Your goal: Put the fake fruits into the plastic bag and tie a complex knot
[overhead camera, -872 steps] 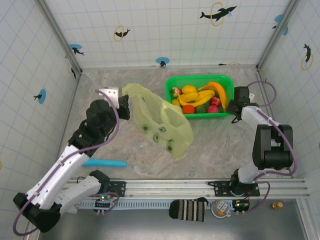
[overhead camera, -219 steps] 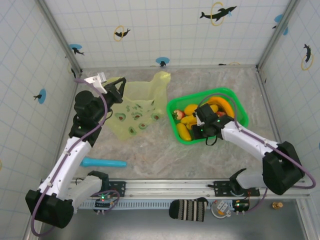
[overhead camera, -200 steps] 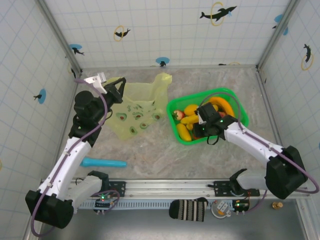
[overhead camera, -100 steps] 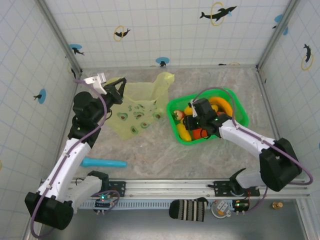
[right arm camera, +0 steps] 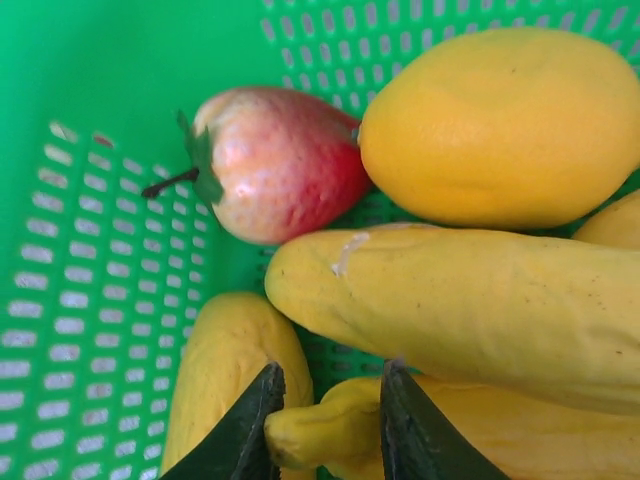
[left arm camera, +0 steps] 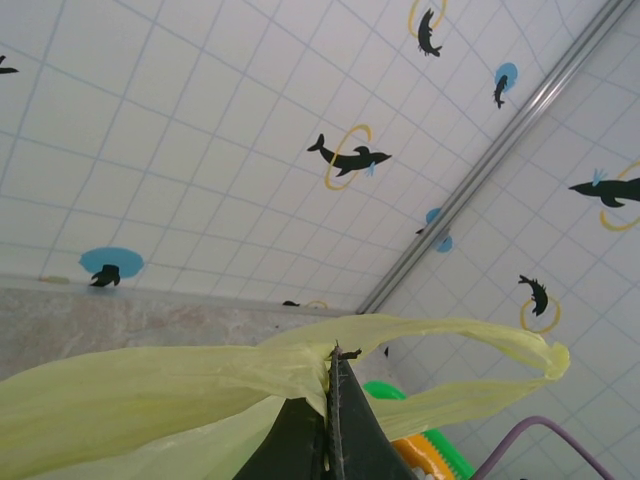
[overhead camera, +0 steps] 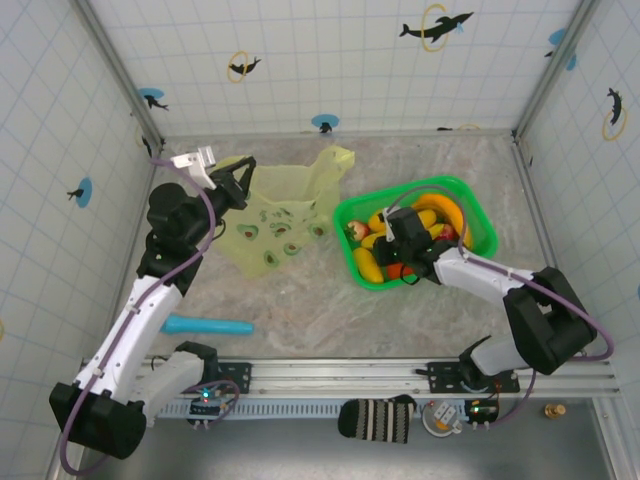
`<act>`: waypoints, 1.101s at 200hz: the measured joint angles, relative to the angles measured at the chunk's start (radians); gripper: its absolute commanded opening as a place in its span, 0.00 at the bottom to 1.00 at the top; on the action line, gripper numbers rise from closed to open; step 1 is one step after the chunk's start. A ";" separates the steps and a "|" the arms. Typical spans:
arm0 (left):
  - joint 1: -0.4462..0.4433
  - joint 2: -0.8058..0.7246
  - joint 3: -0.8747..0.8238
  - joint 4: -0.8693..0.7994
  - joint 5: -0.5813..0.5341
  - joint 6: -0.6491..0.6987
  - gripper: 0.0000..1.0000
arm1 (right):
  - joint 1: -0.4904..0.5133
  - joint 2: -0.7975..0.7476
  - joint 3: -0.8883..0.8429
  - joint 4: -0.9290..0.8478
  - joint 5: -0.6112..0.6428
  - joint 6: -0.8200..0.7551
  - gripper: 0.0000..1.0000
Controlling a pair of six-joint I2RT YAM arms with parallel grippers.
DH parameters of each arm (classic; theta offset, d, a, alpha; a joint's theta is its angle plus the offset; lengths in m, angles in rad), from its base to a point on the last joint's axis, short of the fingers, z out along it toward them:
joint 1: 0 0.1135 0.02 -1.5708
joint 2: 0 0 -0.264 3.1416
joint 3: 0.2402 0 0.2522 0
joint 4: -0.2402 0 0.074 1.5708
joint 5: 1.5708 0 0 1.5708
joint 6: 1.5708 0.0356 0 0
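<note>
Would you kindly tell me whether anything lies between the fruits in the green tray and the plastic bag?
Nothing visible does: the tabletop between the green tray and the plastic bag is bare. The fake fruits need only clear the tray's wall; the left gripper holds a bag handle up.

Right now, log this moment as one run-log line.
left gripper: shut on plastic bag handle | right gripper: closing on banana end, inside green tray

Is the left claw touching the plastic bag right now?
Touching. The left wrist view shows the left claw pinched shut on the plastic bag, with the thin film bunched at the claw's tip and spreading out to both sides.
</note>
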 measured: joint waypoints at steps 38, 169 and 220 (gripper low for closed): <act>0.000 0.000 0.000 0.000 0.004 0.000 0.00 | -0.004 -0.008 0.000 0.019 0.003 -0.021 0.04; -0.003 0.029 0.013 0.013 0.058 0.000 0.00 | -0.112 -0.455 0.253 -0.085 -0.305 0.130 0.00; -0.004 0.039 0.016 0.021 0.100 0.003 0.00 | 0.139 -0.492 0.201 0.047 -0.428 0.292 0.00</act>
